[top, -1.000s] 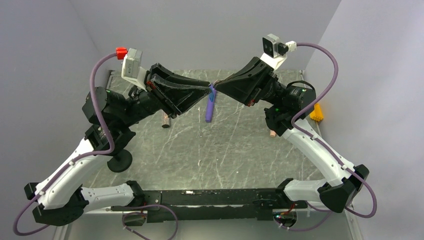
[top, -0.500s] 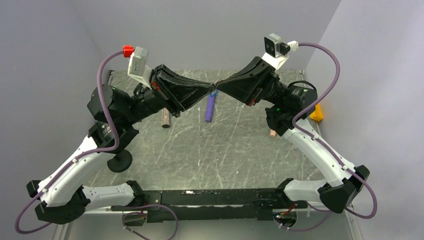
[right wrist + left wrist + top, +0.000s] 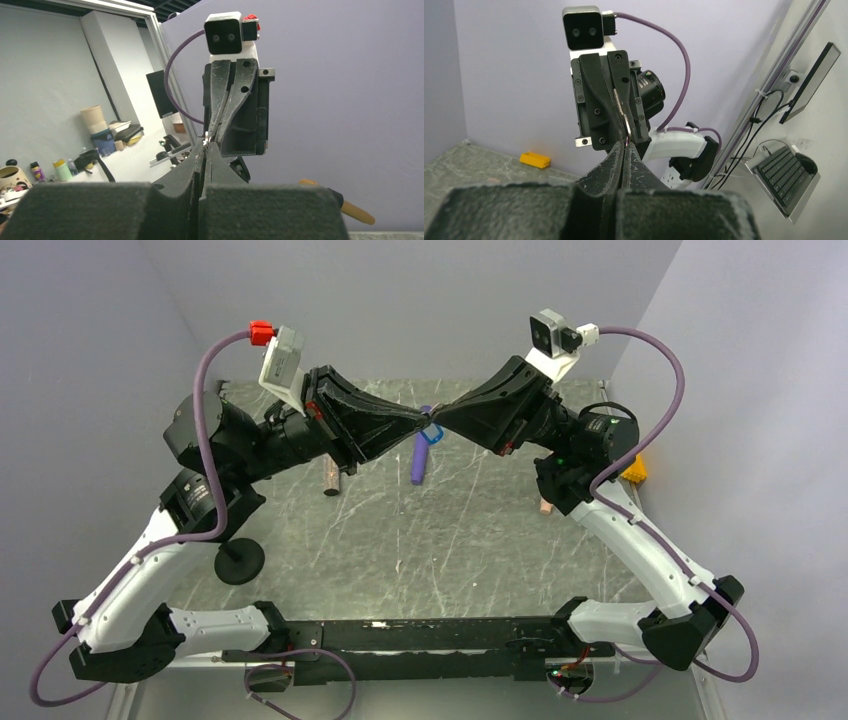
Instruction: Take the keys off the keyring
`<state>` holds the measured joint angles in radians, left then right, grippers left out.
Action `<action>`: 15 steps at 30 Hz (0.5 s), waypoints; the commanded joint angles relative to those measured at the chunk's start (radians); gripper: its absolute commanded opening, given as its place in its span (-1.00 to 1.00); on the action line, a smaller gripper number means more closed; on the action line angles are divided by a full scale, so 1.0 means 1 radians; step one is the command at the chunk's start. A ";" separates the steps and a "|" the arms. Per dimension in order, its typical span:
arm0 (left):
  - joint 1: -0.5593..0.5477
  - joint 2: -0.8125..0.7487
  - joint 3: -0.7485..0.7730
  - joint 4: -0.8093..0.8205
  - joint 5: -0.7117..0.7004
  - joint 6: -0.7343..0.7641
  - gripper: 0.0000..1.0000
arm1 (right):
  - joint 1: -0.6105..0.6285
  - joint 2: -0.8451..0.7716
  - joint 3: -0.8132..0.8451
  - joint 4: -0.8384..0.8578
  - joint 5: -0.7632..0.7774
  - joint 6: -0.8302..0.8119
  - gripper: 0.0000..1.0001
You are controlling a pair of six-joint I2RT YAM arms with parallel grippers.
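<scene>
Arms raised, left claw [image 3: 419, 421], right claw [image 3: 441, 423] clamped, tips meeting

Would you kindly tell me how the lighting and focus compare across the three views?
Top external view: even, soft light and no glare, but the keyring between the left gripper and right gripper is tiny and indistinct. Left wrist view: near fingers soft, keyring metal glinting. Right wrist view: near fingers soft, purple wall evenly lit.

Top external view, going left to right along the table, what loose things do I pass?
Black round disc → peach cylinder → purple wand → small pinkish piece → yellow block.
</scene>
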<state>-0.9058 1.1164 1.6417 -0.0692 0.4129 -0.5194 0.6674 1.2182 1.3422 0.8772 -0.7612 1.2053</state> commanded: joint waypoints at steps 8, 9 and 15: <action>-0.005 0.018 0.157 -0.335 0.068 0.194 -1.00 | 0.004 -0.052 -0.022 -0.172 -0.043 -0.112 -1.00; -0.005 0.016 0.163 -0.353 0.063 0.207 -1.00 | 0.004 -0.059 -0.033 -0.190 -0.045 -0.125 -1.00; -0.004 0.016 0.199 -0.454 0.048 0.260 -1.00 | 0.004 -0.114 -0.096 -0.316 -0.052 -0.206 -1.00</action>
<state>-0.9058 1.1370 1.7870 -0.4450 0.4469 -0.3222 0.6720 1.1454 1.2778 0.6708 -0.8120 1.0821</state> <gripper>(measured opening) 0.011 0.019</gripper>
